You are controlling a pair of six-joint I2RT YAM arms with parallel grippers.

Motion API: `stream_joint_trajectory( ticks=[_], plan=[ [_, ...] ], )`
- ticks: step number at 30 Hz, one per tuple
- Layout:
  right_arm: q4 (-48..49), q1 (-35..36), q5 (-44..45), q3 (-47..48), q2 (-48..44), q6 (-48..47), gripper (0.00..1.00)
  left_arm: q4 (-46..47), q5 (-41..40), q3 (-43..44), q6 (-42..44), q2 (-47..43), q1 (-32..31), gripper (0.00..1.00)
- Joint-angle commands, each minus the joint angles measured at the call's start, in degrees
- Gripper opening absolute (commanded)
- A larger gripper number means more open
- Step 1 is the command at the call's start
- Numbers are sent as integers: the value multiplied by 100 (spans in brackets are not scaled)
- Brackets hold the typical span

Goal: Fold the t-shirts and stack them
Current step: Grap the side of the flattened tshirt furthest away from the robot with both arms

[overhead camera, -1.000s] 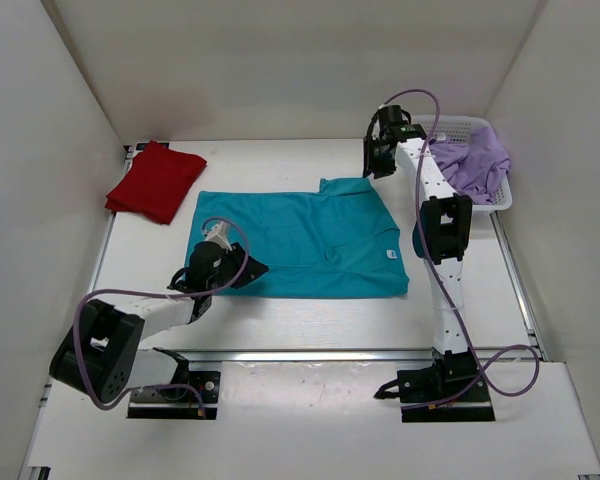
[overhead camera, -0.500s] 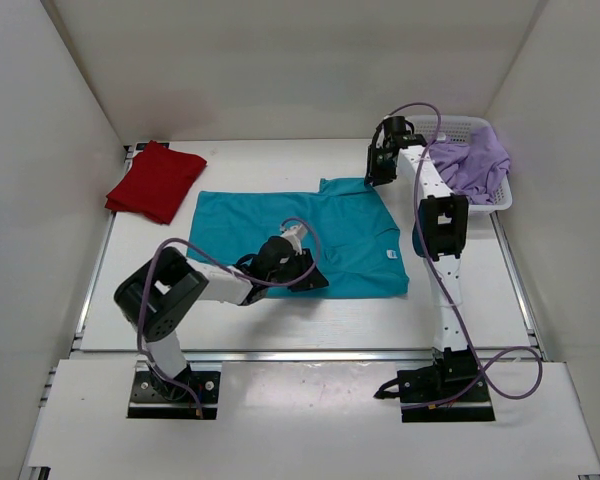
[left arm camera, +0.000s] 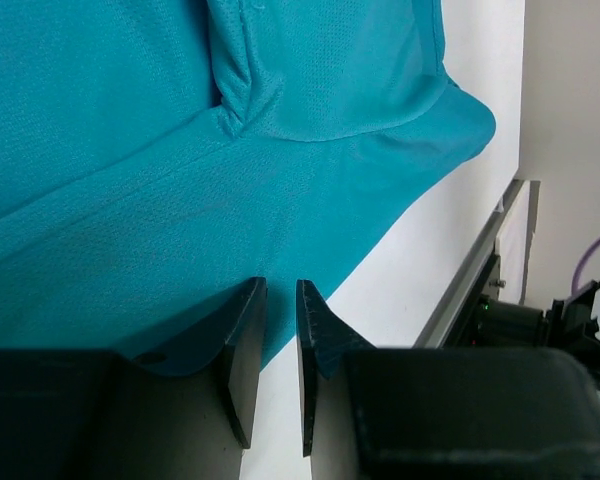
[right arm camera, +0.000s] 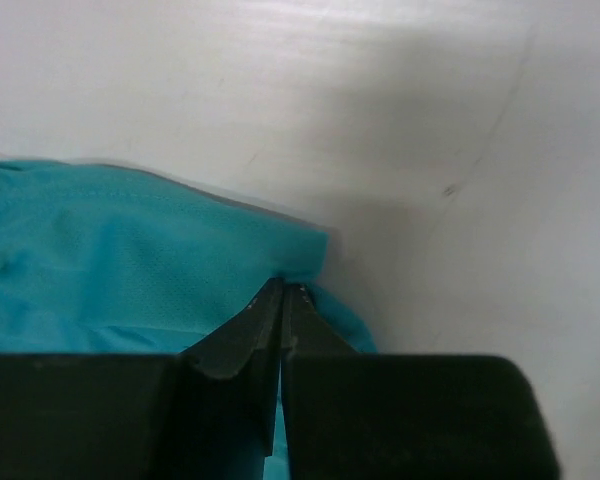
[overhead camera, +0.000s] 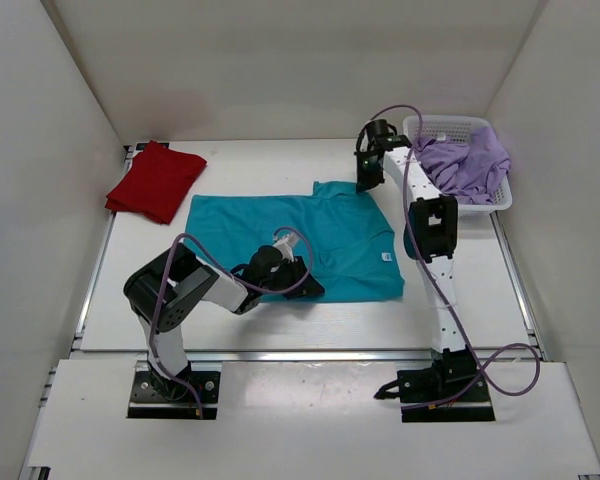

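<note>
The teal t-shirt (overhead camera: 280,230) lies spread flat across the middle of the table. My left gripper (overhead camera: 302,284) rests low at its near hem. In the left wrist view that gripper (left arm camera: 281,290) is open by a narrow gap over the teal hem (left arm camera: 180,120), with nothing between the jaws. My right gripper (overhead camera: 365,180) is at the shirt's far right corner. Its jaws (right arm camera: 283,291) are shut on the teal edge (right arm camera: 130,260). The red t-shirt (overhead camera: 155,181) lies folded at the far left. The lavender t-shirt (overhead camera: 472,163) is bunched in the basket.
The white mesh basket (overhead camera: 435,122) stands at the far right corner against the right wall. White walls close in the table (overhead camera: 280,320) on three sides. A metal rail (left arm camera: 470,270) runs along the table's near edge, close to my left gripper.
My left arm swung right along the near hem to its middle. My right gripper closed on the far right corner and shifted a little left, pulling that corner with it.
</note>
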Motion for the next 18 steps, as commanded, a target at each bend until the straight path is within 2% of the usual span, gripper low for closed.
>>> stream_joint_trajectory(
  ticks=[1,2,5,7,11,14,17,18],
  plan=[
    [-542,179,418,-363,-624,-82,0,-559,121,-505,11,-169,-140,31],
    [-534,196,549,-522,-781,-117,0,-576,95,-541,-32,-283,-149,31],
    [150,398,857,-1883,-1633,-143,0,-594,121,-734,-76,-573,-369,31],
    [956,363,744,-3067,-2544,-21,0,-664,191,-875,-112,-784,-378,31],
    [1845,328,227,-4579,-3767,216,1,-655,261,-1104,-112,-1048,-194,31],
    [2531,477,-134,-5941,-4384,375,6,-717,271,-1113,-42,-1189,-114,31],
    [2700,486,-337,-6744,-4527,437,5,-787,323,-1139,28,-1233,0,31],
    [2718,512,-277,-6833,-4527,489,8,-787,332,-1139,29,-1260,35,31]
  ],
)
